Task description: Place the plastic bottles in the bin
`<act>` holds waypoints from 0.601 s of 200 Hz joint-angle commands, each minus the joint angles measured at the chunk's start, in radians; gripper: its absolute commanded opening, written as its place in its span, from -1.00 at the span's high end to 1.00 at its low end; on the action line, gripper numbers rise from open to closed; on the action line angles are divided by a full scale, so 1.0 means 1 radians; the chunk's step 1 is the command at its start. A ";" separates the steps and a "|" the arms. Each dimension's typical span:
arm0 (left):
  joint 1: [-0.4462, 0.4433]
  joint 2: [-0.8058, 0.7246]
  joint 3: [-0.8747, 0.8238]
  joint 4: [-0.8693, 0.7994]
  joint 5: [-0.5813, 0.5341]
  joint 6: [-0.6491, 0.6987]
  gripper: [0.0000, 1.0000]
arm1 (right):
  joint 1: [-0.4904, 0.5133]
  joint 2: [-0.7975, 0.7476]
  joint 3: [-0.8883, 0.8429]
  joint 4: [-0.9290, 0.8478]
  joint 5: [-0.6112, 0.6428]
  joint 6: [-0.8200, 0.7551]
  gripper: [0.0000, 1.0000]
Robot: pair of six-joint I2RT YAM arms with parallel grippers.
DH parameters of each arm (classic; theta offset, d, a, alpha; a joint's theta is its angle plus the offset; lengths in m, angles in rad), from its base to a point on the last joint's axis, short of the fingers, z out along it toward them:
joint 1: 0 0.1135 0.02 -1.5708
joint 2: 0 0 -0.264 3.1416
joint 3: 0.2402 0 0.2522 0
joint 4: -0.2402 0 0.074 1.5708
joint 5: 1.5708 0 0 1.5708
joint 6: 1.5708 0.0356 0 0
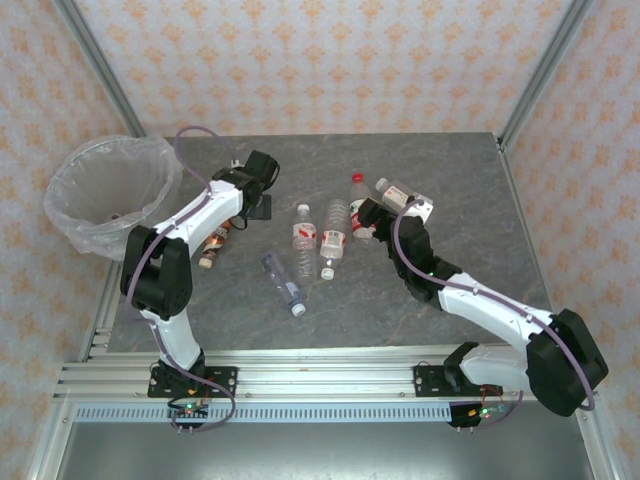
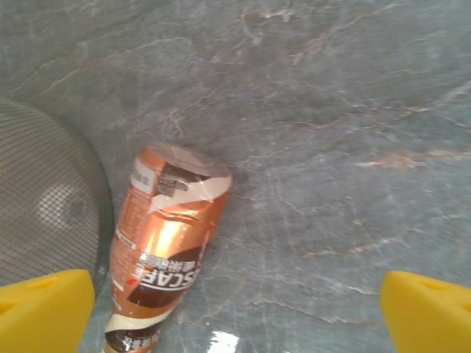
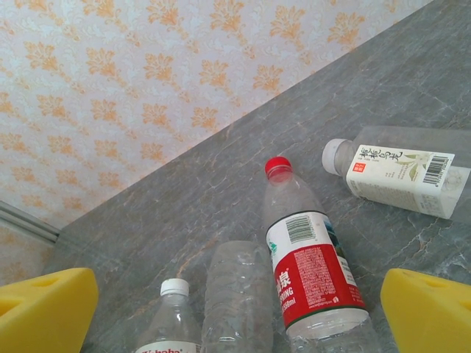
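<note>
The left pincer is spread wide above the grey stone table. Between its yellow fingers, close to the left one, lies a copper-brown labelled plastic bottle, near the right side of the round translucent bag-lined bin. Well right of the bin, the right pincer gapes wide over a lying red-capped, red-labelled clear bottle
</note>
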 commanded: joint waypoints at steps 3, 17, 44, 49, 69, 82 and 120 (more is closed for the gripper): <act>0.005 0.029 -0.009 -0.026 -0.092 -0.018 -1.00 | -0.006 -0.028 -0.005 -0.003 0.031 0.013 -0.98; 0.011 0.045 -0.015 -0.021 -0.117 -0.018 -1.00 | -0.007 -0.027 -0.004 -0.003 0.031 0.013 -0.98; 0.042 0.052 -0.041 0.012 -0.082 -0.013 -1.00 | -0.008 -0.025 -0.002 -0.005 0.032 0.014 -0.98; 0.050 0.053 -0.047 0.019 -0.071 -0.012 -1.00 | -0.007 -0.024 -0.002 -0.003 0.032 0.012 -0.98; 0.074 0.063 -0.058 0.032 -0.038 -0.013 -1.00 | -0.009 -0.021 -0.002 -0.005 0.032 0.015 -0.99; 0.085 0.075 -0.062 0.035 -0.015 -0.013 -1.00 | -0.009 -0.020 -0.002 -0.005 0.032 0.018 -0.98; 0.094 0.110 -0.079 0.064 0.056 -0.018 -1.00 | -0.009 -0.019 -0.005 -0.008 0.031 0.023 -0.98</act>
